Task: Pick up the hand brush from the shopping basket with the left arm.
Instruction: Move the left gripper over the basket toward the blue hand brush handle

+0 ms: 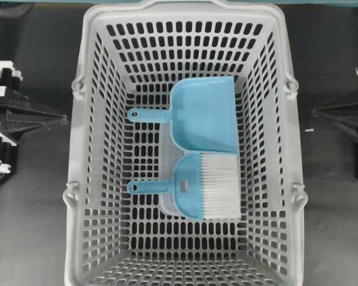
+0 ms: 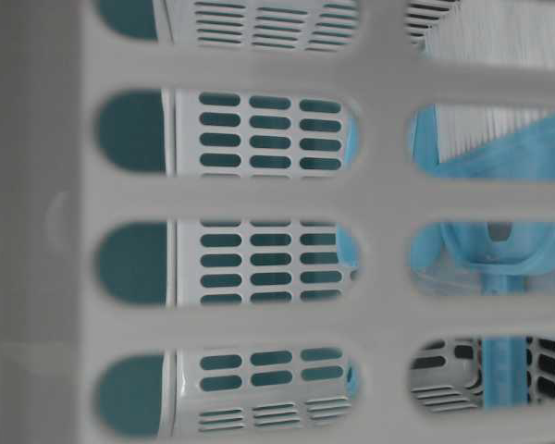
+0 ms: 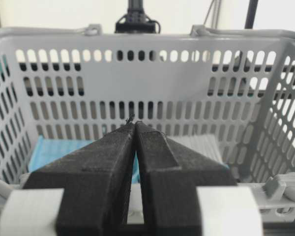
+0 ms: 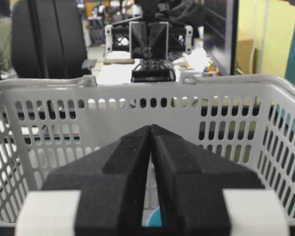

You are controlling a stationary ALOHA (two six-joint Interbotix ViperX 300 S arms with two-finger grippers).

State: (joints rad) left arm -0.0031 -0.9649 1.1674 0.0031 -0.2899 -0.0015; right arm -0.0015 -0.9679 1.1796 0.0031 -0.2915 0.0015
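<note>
**Brush untouched, both tools parked outside basket**

Left tool (image 1: 62,119) waits outside the basket's (image 1: 89,173) left wall, fingers pressed together, gripping nothing. On the basket floor lies the brush (image 1: 194,186), handle pointing left, bristles right, directly below the dustpan (image 1: 200,113) and just beside it. Right tool (image 1: 315,112) is likewise closed. Risks, likely: clipping the rim while descending, or grabbing the near-identical dustpan handle.
</note>
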